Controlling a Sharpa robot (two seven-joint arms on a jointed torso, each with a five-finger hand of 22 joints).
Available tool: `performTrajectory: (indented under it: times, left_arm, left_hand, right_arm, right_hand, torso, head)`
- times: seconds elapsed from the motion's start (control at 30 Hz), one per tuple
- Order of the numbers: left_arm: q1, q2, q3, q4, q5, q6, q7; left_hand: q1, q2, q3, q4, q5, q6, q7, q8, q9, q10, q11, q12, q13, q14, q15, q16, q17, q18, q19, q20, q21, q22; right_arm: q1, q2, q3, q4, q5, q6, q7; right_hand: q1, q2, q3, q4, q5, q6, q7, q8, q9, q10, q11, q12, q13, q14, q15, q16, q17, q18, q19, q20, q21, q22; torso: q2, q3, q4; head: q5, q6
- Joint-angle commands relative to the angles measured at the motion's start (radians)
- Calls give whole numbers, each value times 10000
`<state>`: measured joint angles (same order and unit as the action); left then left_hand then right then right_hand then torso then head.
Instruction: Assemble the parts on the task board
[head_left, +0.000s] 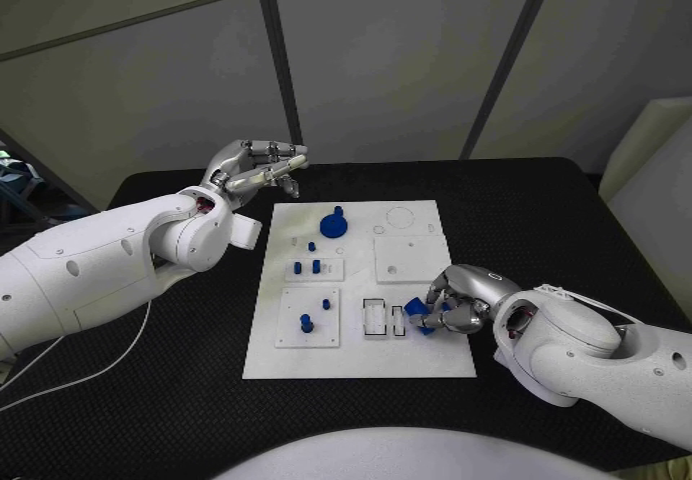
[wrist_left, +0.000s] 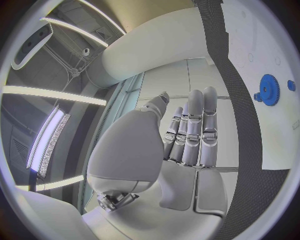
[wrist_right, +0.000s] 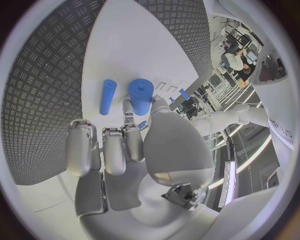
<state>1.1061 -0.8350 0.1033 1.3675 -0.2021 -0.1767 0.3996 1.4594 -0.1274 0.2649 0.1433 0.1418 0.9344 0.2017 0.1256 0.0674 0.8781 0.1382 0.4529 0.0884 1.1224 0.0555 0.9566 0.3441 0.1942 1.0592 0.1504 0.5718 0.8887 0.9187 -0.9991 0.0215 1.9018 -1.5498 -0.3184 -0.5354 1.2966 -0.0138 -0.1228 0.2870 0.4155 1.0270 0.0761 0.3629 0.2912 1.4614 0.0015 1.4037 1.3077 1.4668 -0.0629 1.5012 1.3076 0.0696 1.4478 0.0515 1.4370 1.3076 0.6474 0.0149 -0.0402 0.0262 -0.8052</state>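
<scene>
Gripping a small blue plastic part (head_left: 420, 309) in its curled fingers (head_left: 440, 298), the right hand (head_left: 459, 300) sits at the white task board's (head_left: 361, 355) lower right. Left hand (head_left: 257, 168), upper left above the black table (head_left: 577, 215), holds nothing, fingers extended. Blue gear (head_left: 333, 224) stands upper centre on the board.

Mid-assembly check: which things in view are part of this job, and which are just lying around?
Job: task board; blue gear; blue pegs; blue part held by right hand.
Lying about: white cable on the black table.
</scene>
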Motion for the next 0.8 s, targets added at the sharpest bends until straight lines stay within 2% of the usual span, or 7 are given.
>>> performTrajectory:
  times: [0.03, 0.17, 0.3, 0.5, 0.6, 0.8]
  left_arm:
    - [14, -14, 6, 34, 41, 84, 79]
    - [14, -19, 6, 45, 41, 104, 54]
    - [13, -23, 5, 54, 41, 109, 47]
    - [13, -21, 4, 77, 41, 125, 45]
    - [13, -14, 2, 86, 41, 128, 47]
    - [13, -5, -1, 88, 41, 133, 51]
  left_hand:
    - [35, -30, -25, -40, 14, -83, 17, 51, 8, -84, -2, 31, -12, -76, -9, -26, -15, -121, -32, 14, -61, -13]
    - [35, -30, -25, -40, 14, -83, 17, 51, 8, -84, -2, 31, -12, -76, -9, -26, -15, -121, -32, 14, -61, -13]
    - [35, -30, -25, -40, 14, -83, 17, 51, 8, -84, -2, 31, -12, -76, -9, -26, -15, -121, -32, 14, -61, -13]
    - [35, -30, -25, -40, 14, -83, 17, 51, 8, -84, -2, 31, -12, -76, -9, -26, -15, -121, -32, 14, -61, -13]
    - [32, -25, -28, -41, 14, -91, 20, 57, 7, -99, -1, 47, -13, -77, -9, -20, -24, -120, -30, 15, -65, -17]
    - [32, -25, -28, -41, 14, -91, 20, 57, 7, -99, -1, 47, -13, -77, -9, -20, -24, -120, -30, 15, -65, -17]
  right_arm:
    - [13, -67, 9, 237, 635, -1393, 249]
    - [16, -71, 13, 362, 1128, -2101, 584]
    - [19, 61, 15, 370, 1563, -2203, 760]
    - [19, 366, 16, 236, 2088, -1708, 759]
    - [19, 563, 17, 141, 2185, -1330, 677]
    - [19, 946, 18, -52, 2241, -540, 335]
  right_hand:
    - [108, 72, -44, -14, 16, 34, -43, 39, 253, -28, -52, -22, 799, 780, -50, 43, 1312, -209, 38, -65, 75, 535]
    - [141, 124, -51, -13, 71, 67, -71, 69, 313, 15, -71, 23, 859, 789, -63, 63, 1352, -219, 66, -77, 105, 584]
    - [132, 156, -79, 1, 65, 94, -86, 91, 366, 23, -86, 16, 862, 792, -75, 71, 1368, -222, 73, -88, 112, 596]
    - [15, 247, -199, 28, -143, 118, -105, 109, 498, 43, -105, -3, 875, 794, -96, 77, 1379, -224, 78, -111, 119, 607]
    - [-84, 292, -271, 36, -186, 137, -115, 122, 562, 43, -111, -26, 869, 794, -101, 80, 1384, -223, 75, -118, 116, 605]
    - [-318, 416, -456, 25, -204, 293, -202, 275, 796, -2, -176, -163, 777, 789, -145, 66, 1361, -219, 68, -148, 108, 598]
  torso:
    - [6, -10, 11]
    - [12, -10, 28]
    - [14, -12, 22]
    - [17, 1, 16]
    - [16, -14, 21]
    - [17, -2, 18]
  head:
    - [-15, 29]
    - [-14, 47]
    - [14, 70]
    - [86, 38]
    - [92, 41]
    - [120, 18]
